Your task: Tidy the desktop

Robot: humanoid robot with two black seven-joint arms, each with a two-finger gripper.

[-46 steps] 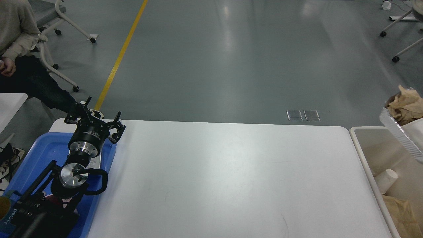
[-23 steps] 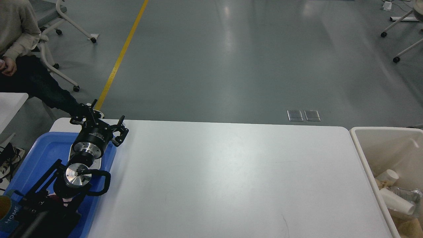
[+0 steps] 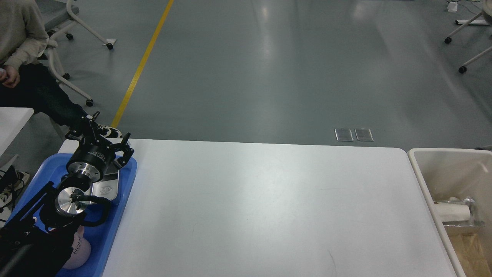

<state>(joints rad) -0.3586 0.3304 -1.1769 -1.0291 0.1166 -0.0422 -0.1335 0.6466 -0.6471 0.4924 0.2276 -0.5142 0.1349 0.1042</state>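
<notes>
The desktop point(image 3: 269, 200) is a wide white tabletop with rounded corners, and its surface is bare. My left gripper point(image 3: 100, 132) is open and holds nothing. It hovers over the far end of a blue tray point(image 3: 130, 171) at the table's left edge. My left arm covers much of the tray. My right gripper is out of view.
In the blue tray lie a small silver metal dish point(image 3: 107, 187) and a pink "HOME" mug point(image 3: 78, 252). A beige bin point(image 3: 418, 165) at the right holds a white paper cup point(image 3: 453, 209), foil and brown paper point(image 3: 473, 250). A seated person point(image 3: 23, 57) is at the far left.
A foil container with crumpled brown paper that was above the bin has dropped in and settled. My left gripper has moved left, uncovering the silver dish and the mug.
</notes>
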